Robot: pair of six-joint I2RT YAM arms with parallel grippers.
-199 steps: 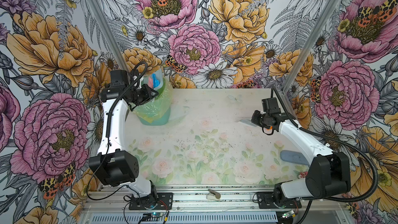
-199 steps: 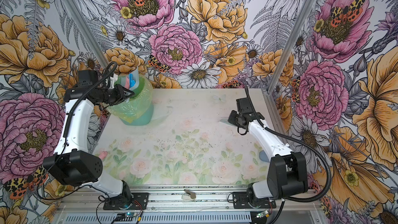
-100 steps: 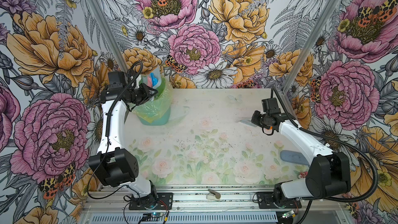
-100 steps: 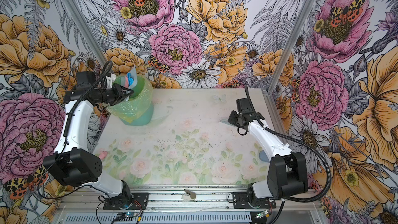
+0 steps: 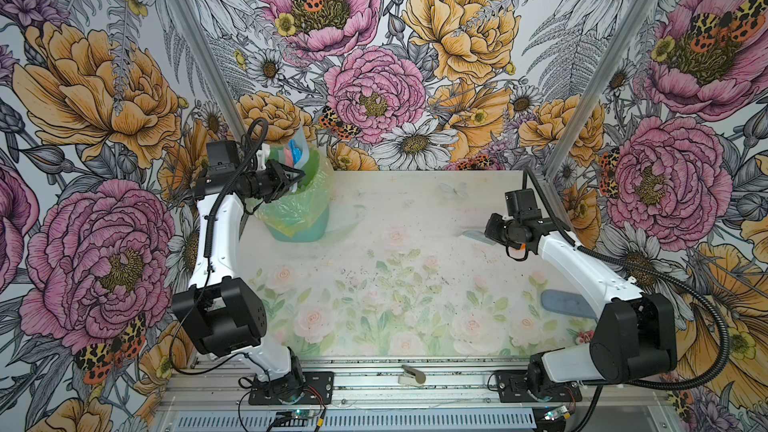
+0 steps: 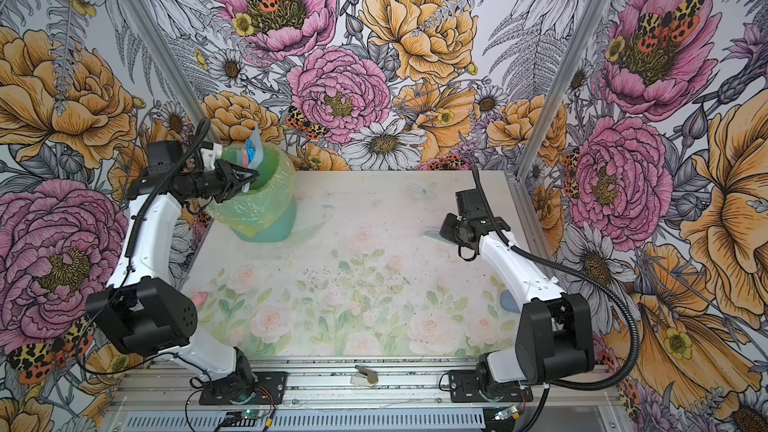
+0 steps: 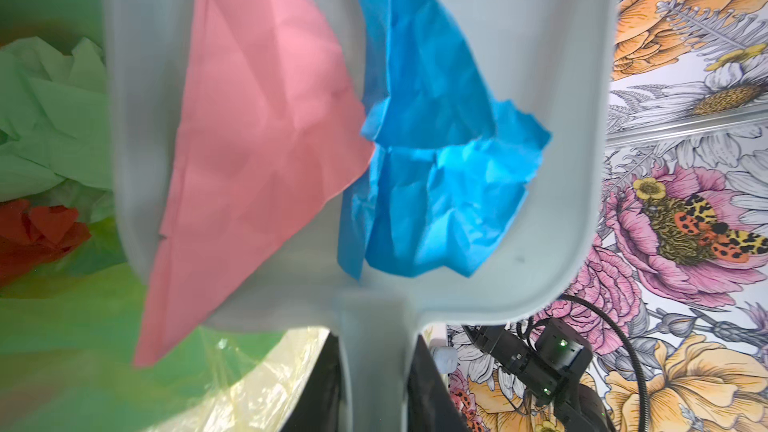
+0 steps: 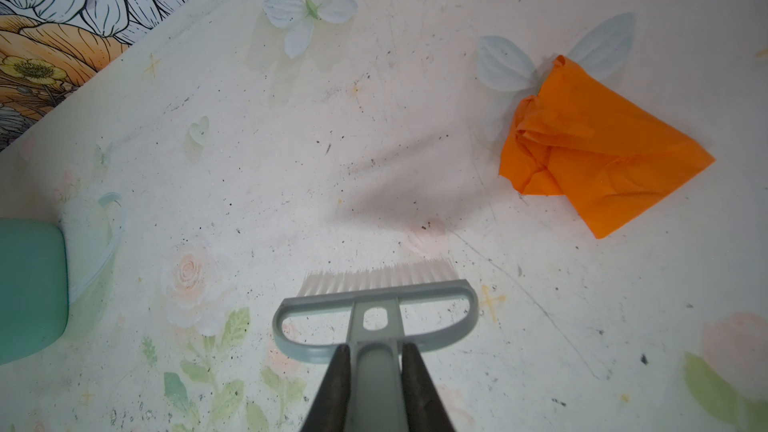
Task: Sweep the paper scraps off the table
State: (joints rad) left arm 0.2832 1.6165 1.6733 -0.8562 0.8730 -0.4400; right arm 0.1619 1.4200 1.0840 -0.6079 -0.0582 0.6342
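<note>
Your left claw grips the dustpan over the bin, pink scrap and blue scrap undumped; right claw clamps the brush; an orange scrap lies on the counter.

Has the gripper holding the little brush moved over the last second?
No. The right gripper and its brush keep the same spot beside the printed rose in both top views.

Scrap count is five: pink scrap, blue scrap, pale green scrap, red scrap, orange scrap. Then one dustpan, one brush, one green bin, one grey-blue oval pad and one little beige clip. Two grippers too, left gripper and right gripper. Loads of tiny dark specks, can't count those.
</note>
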